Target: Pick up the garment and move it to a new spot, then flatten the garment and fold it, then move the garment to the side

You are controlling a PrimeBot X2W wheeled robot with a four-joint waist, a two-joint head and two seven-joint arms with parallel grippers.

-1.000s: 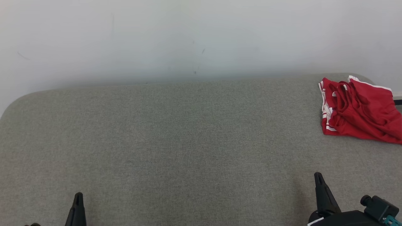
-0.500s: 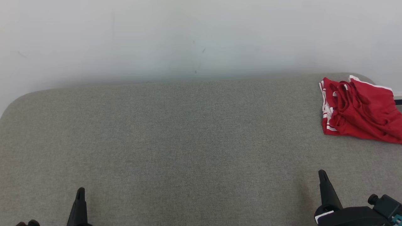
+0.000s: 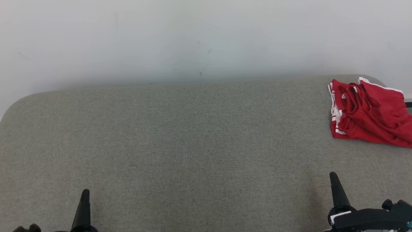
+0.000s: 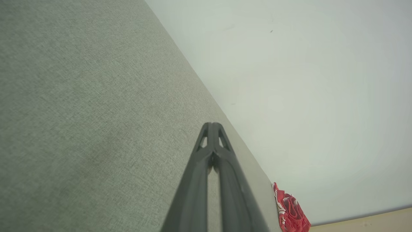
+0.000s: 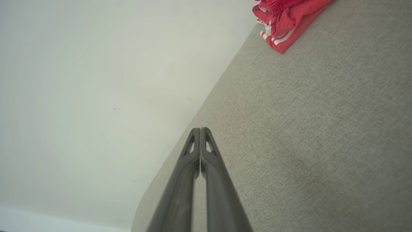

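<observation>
Plain white wall (image 3: pixel 193 38) behind grey padded surface (image 3: pixel 193 145); red white-striped garment (image 3: pixel 367 112) bunched at far right corner; left gripper (image 3: pixel 85 194), right gripper (image 3: pixel 333 178) clenched near edge.

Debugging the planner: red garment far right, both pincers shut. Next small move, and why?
Probably open the right pincer and reach it toward the rumpled red, white-striped fabric garment. It lies bunched at the far right of the grey fabric surface, ahead of that shut, empty pincer; the left pincer sits much farther off.
</observation>
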